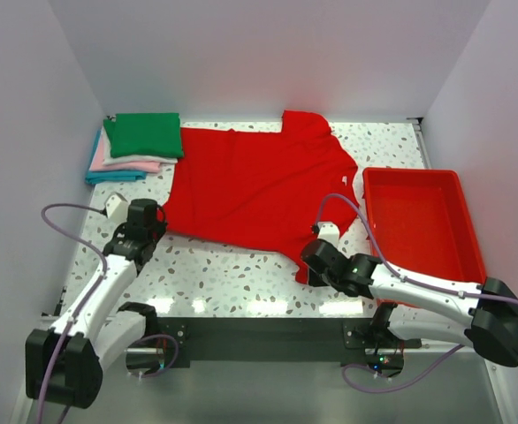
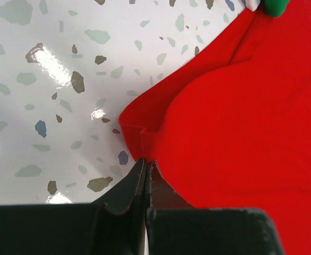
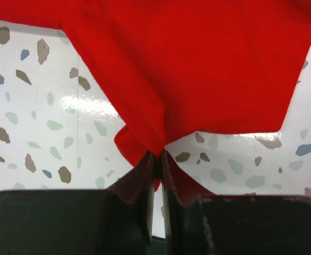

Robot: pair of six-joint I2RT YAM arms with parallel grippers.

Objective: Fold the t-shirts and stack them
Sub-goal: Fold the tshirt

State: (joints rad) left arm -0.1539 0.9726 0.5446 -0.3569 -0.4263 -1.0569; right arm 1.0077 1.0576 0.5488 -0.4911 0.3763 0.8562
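A bright red t-shirt (image 1: 259, 185) lies spread flat across the middle of the speckled table. At its near left corner my left gripper (image 1: 159, 218) is shut on the hem; in the left wrist view the red t-shirt (image 2: 240, 122) bunches into a small fold where the left gripper (image 2: 146, 162) pinches it. My right gripper (image 1: 309, 256) is shut on the shirt's near right corner, and in the right wrist view the red t-shirt (image 3: 198, 69) gathers to a point at the right gripper (image 3: 159, 155). Folded t-shirts (image 1: 135, 146) are stacked at the back left, green on top.
A red plastic tray (image 1: 453, 256) stands at the right edge of the table, close to my right arm. The green folded t-shirt (image 1: 144, 134) overlaps the red shirt's far left corner. White walls enclose the table on three sides.
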